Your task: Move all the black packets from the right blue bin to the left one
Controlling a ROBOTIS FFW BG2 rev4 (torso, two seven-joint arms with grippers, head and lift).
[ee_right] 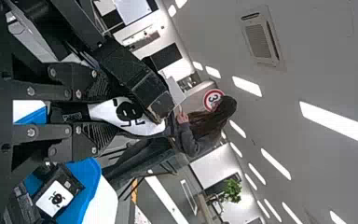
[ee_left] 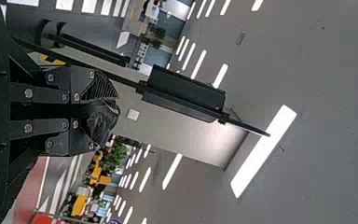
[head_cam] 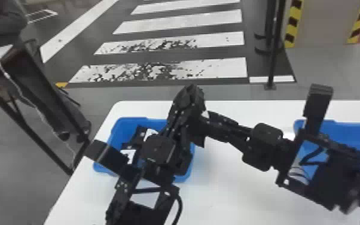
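Observation:
My left gripper (head_cam: 190, 92) is raised at the left bin's back right; its own wrist view shows the left gripper (ee_left: 106, 109) shut on a crinkled black packet (ee_left: 105, 121). From the right, my right gripper (head_cam: 210, 122) reaches behind the left arm beside the left blue bin (head_cam: 146, 121). A black corner of its packet (head_cam: 199, 141) hangs below. In the right wrist view the right gripper (ee_right: 105, 112) is shut on this packet (ee_right: 121, 112), whose white label shows. Packets (head_cam: 127, 154) with white labels lie in the left bin. The right blue bin (head_cam: 349, 134) is partly hidden.
The two arms cross closely above the left bin's right side; the left forearm covers much of that bin. The white table (head_cam: 227, 191) extends between both bins. Past its left edge stands a dark frame (head_cam: 33, 128). A black post (head_cam: 273, 59) stands behind the table.

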